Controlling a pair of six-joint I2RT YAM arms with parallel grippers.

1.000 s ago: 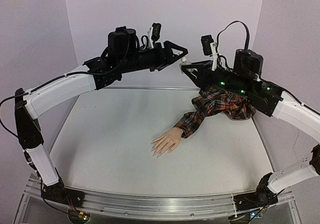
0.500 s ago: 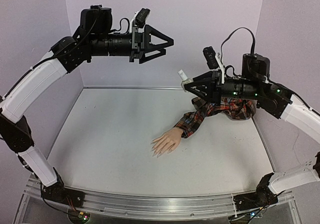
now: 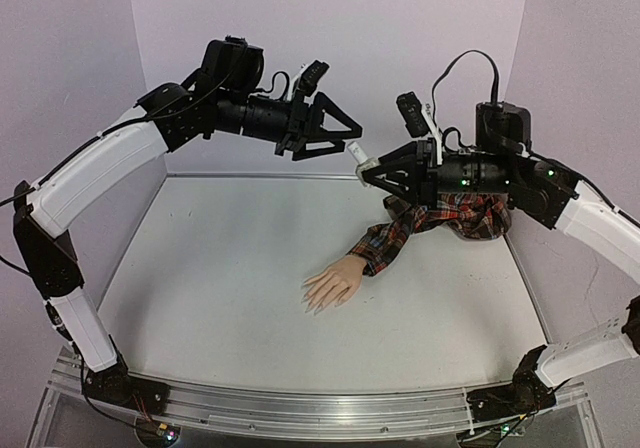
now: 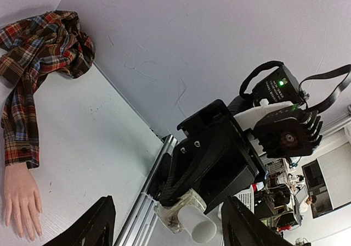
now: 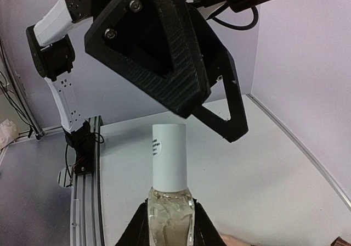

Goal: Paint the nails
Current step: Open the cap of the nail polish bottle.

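My right gripper (image 3: 367, 173) is shut on a small clear bottle (image 5: 169, 217) with a white cap (image 5: 169, 155), held up in the air with the cap pointing at the left arm. My left gripper (image 3: 345, 140) hovers open just beyond the cap (image 3: 357, 151), its fingers (image 5: 164, 48) apart from it. In the left wrist view the cap (image 4: 197, 224) shows between the spread fingers (image 4: 94, 224). The mannequin hand (image 3: 333, 285) lies palm down on the table, its nails (image 3: 313, 306) too small to make out. A red plaid sleeve (image 3: 400, 230) runs back from it.
The bunched rest of the plaid shirt (image 3: 470, 216) lies at the back right under the right arm. Lilac walls (image 3: 400, 28) close in the white table (image 3: 220, 288) at the back and sides. An aluminium rail (image 3: 300, 408) runs along the near edge.
The left arm has swung down and right from its raised position half a second ago, bringing its open gripper close to the bottle's cap. The right gripper has kept hold of the bottle, barely shifting.
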